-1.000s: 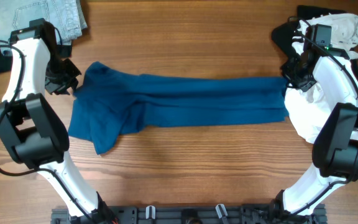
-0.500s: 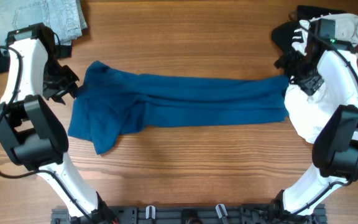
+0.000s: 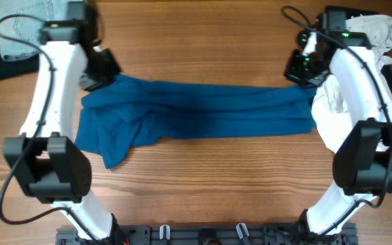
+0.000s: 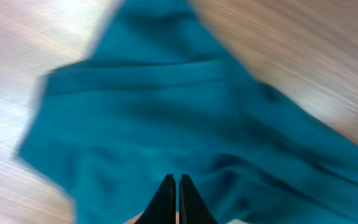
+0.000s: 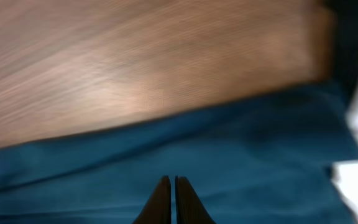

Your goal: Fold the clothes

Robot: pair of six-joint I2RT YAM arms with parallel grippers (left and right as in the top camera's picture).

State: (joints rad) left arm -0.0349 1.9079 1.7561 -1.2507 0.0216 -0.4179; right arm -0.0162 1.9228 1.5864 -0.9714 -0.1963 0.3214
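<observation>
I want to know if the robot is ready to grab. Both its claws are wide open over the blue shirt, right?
Not wide open. The two wrist views show each pair of fingers pressed together, so the left gripper and the right gripper are both shut. The rest is right: they are over the blue shirt.

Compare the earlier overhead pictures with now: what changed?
Both arms swung farther from their bases and inward. The left gripper and right gripper are now shut over the T-shirt, with no grip visible. The T-shirt lies stretched out as before.
</observation>
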